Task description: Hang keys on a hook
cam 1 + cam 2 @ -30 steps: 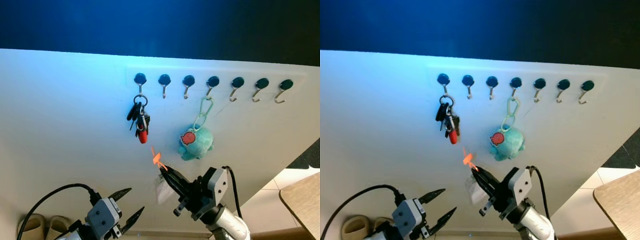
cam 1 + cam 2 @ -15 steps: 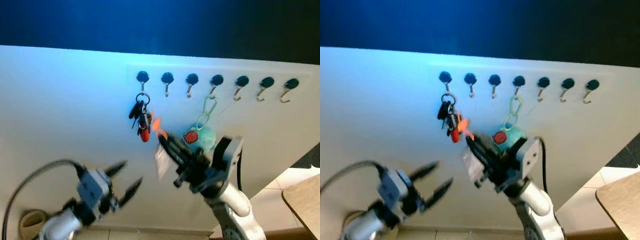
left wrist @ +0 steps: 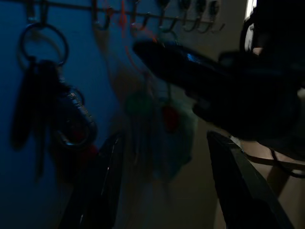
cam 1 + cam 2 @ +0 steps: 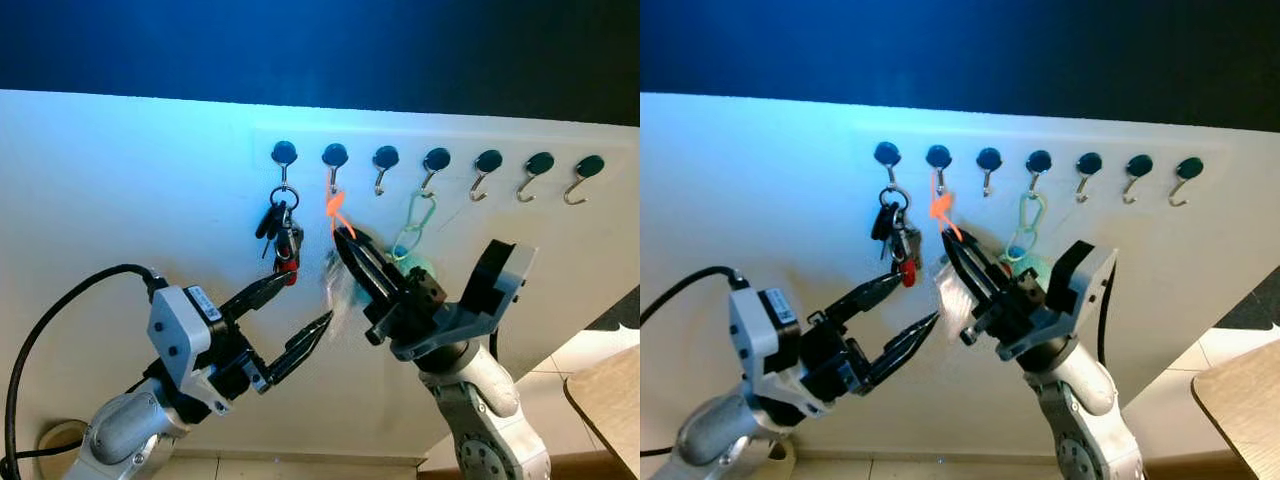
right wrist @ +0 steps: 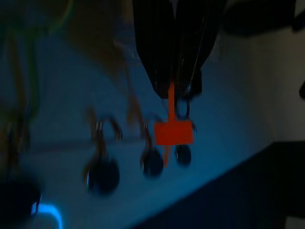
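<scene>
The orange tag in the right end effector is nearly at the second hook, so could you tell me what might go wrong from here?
1. The orange tag is pinched at the right end effector tips, so it may slip off before its loop catches the second hook.
2. The open left end effector sits close below and could bump the hanging keys on the first hook.

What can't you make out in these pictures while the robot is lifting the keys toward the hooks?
- Whether the orange tag already touches the second hook: both eye views leave that unclear.
- What dangles under the right hand: a pale blur in both eye views.
- The teal plush toy: mostly hidden behind the right hand in the eye views.
- The hanging key bunch: dark and soft in the left wrist view, single keys indistinct.
- The row of hooks: smeared in the right wrist view.
</scene>
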Motion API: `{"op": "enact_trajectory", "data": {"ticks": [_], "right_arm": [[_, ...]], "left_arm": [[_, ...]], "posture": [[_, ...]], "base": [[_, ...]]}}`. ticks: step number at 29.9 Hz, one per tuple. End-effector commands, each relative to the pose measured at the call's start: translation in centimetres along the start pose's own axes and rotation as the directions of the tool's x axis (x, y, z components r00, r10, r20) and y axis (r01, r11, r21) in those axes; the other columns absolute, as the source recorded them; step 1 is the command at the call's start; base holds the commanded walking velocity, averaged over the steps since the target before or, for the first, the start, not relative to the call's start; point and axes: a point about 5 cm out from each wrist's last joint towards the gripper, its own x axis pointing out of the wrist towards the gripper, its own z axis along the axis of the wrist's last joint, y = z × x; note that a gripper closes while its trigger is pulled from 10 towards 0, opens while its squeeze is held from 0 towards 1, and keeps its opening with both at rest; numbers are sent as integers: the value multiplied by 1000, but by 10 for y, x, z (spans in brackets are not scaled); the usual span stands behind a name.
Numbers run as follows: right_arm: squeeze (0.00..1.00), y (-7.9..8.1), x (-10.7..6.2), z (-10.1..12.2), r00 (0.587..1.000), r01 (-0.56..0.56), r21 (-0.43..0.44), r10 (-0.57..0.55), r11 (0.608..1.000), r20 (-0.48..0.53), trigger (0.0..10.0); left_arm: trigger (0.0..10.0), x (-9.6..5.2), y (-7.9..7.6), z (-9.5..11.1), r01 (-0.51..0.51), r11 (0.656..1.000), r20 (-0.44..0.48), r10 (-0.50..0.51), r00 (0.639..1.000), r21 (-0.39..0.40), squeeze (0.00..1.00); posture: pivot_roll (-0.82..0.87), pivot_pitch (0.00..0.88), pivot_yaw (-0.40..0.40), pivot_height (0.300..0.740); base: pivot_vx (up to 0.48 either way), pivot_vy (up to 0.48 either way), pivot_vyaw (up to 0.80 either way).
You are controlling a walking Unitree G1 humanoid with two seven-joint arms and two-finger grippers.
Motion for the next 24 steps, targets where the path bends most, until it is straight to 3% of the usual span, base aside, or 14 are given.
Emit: {"op": "enact_trajectory", "data": {"ticks": [1, 15, 24], "right_arm": [[0, 2, 2, 7, 1000, -16, -5, 16, 1000, 20, 10000], [0, 1, 0, 15, 999, -25, -196, 30, 980, 23, 10000], [0, -6, -13, 10, 999, 40, -307, -44, 951, -4, 10000]], "left_arm": [[10000, 0, -5, 3, 42, 999, -31, -42, 999, 8, 0], [10000, 2, -8, 1, 61, 998, -68, -61, 996, 11, 0], [10000, 2, -13, -1, 116, 993, -108, -115, 988, 6, 0]], "posture": [[56, 96, -55, 740], [52, 96, -60, 740], [52, 100, -58, 740]], "base": [[0, 0, 0], [0, 0, 0], [0, 0, 0]]}}
